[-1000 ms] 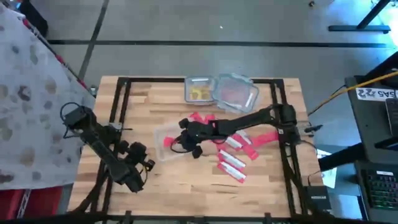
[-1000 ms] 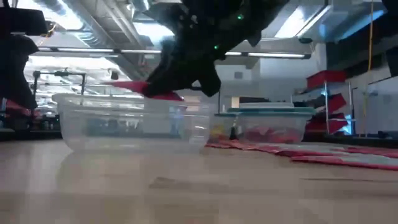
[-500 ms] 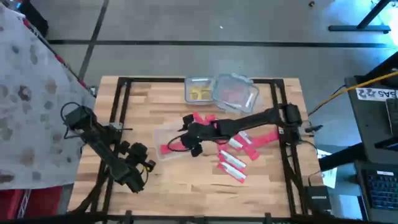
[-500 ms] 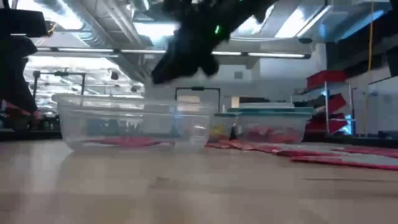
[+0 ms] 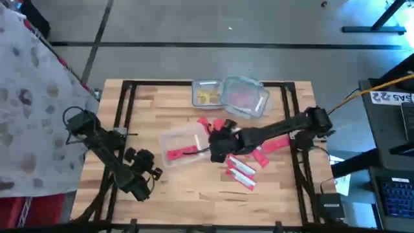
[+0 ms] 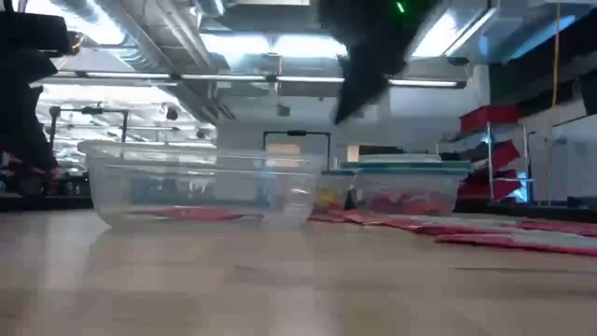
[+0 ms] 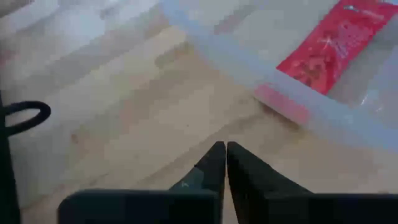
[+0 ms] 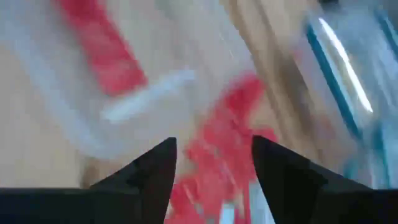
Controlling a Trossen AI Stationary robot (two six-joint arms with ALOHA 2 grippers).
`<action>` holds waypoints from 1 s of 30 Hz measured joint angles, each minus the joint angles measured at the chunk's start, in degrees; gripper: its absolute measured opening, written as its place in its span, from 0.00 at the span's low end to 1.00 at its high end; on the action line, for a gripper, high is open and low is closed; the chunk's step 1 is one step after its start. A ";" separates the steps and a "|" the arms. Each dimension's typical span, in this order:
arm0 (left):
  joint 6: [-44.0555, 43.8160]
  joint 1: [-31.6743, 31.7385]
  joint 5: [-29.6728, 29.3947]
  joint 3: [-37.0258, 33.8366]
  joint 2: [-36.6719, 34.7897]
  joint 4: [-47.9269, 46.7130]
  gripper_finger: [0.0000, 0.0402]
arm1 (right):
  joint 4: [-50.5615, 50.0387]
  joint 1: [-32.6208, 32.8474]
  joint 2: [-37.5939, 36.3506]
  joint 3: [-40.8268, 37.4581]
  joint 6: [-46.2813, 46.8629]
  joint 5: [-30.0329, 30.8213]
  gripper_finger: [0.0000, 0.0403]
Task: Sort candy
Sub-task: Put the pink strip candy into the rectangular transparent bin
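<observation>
A clear tub [image 5: 181, 144] stands mid-table with one red candy packet [image 5: 176, 154] lying flat on its floor; the left wrist view shows that packet [image 7: 336, 43] too. More red candy packets [image 5: 240, 168] lie loose on the wood to the tub's right. My right gripper [image 5: 217, 145] hangs open and empty just right of the tub, above those packets [image 8: 230, 143]. My left gripper [image 7: 222, 163] is shut and empty, above bare wood off the tub's near-left corner [image 5: 152, 173].
At the far edge stand a small tub of yellow pieces [image 5: 207, 96] and a lidded tub with red contents [image 5: 244, 97]. Red packets [image 5: 206, 123] also lie by the far-right corner of the clear tub. Black frame rails [image 5: 126, 110] run along the table's sides. Bare wood lies along the near edge.
My right gripper held a red packet over the clear tub and let it go; the packet now lies flat on the tub's floor. The gripper then moved toward the table's right, out over the loose packets, rising a little and rolling its wrist.
</observation>
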 joint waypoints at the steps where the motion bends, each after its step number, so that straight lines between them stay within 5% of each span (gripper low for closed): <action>1: 0.00 0.00 -0.06 0.00 0.00 0.00 0.00 | 0.12 -0.54 0.00 -1.75 2.76 -0.25 0.47; 10: 0.87 0.00 -3.38 0.00 0.00 0.03 0.00 | 27.17 -2.91 1.03 -16.40 5.69 -3.44 0.41; 22: 0.35 0.07 -3.71 0.00 0.09 0.03 0.00 | 30.06 -3.76 7.08 -16.78 7.05 -3.86 0.37; 30: 0.27 0.07 -3.68 0.00 0.09 0.22 0.00 | 27.21 -2.14 6.57 -16.80 6.60 -5.80 0.04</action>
